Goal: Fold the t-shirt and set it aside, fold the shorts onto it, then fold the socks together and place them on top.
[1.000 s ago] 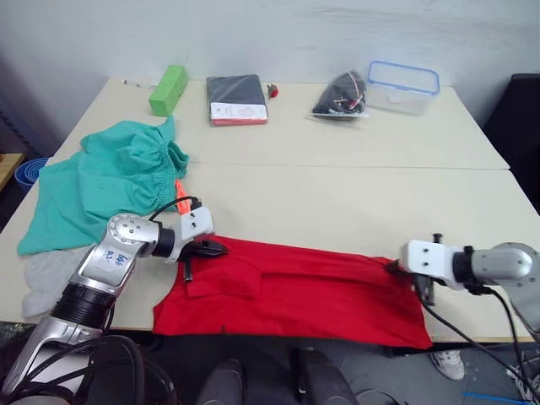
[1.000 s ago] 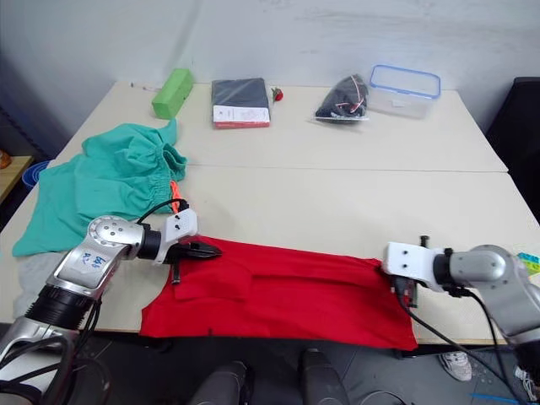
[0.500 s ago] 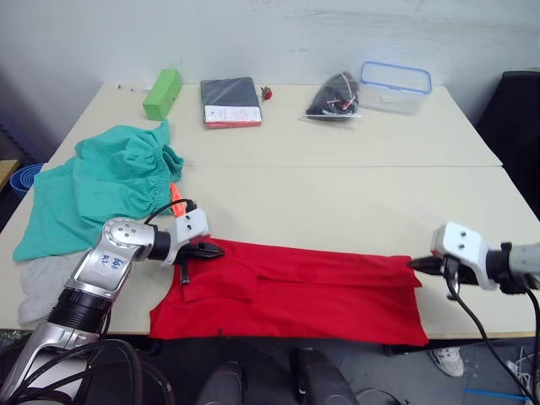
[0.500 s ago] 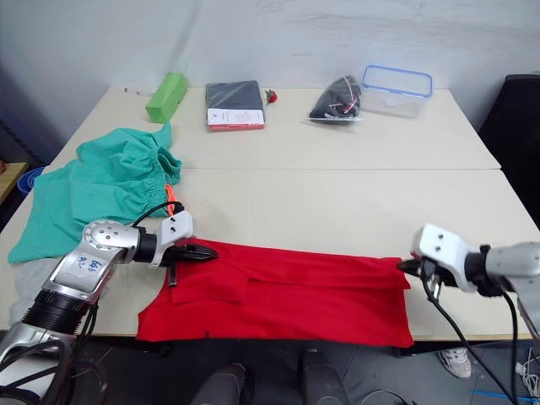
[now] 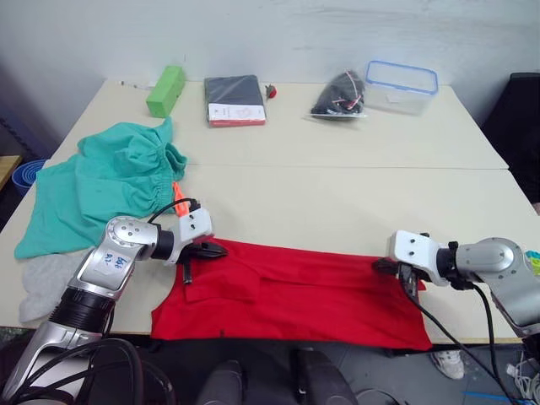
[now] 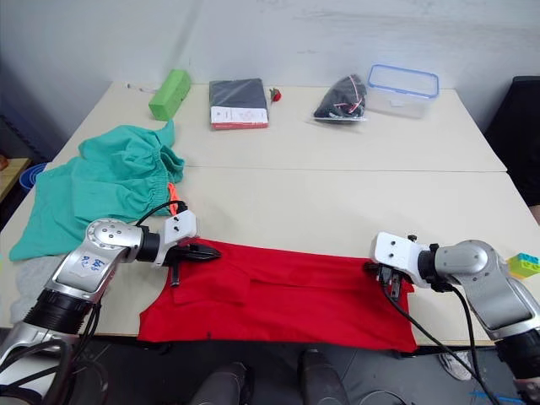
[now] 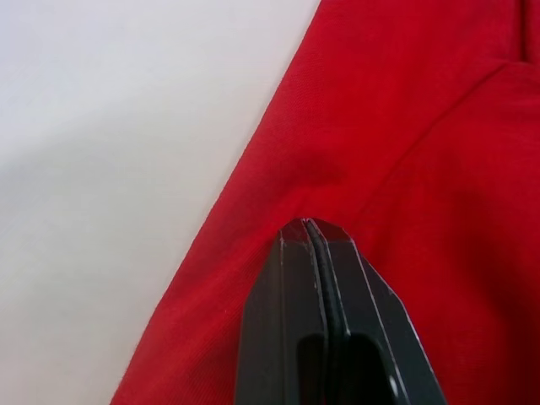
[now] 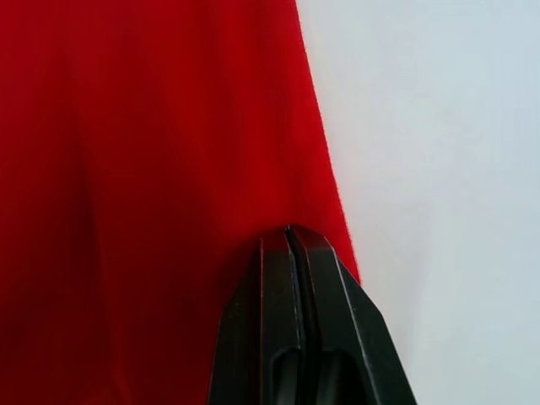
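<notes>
The t-shirt (image 5: 295, 291) is lying spread along the table's (image 5: 337, 186) near edge. Your left gripper (image 5: 211, 250) is resting on its far left corner with jaws clenched, while your right gripper (image 5: 381, 265) is shut at the far right corner.

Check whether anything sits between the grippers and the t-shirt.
Nothing does. The left gripper and right gripper are both shut, tips on the t-shirt at its far edge.
</notes>
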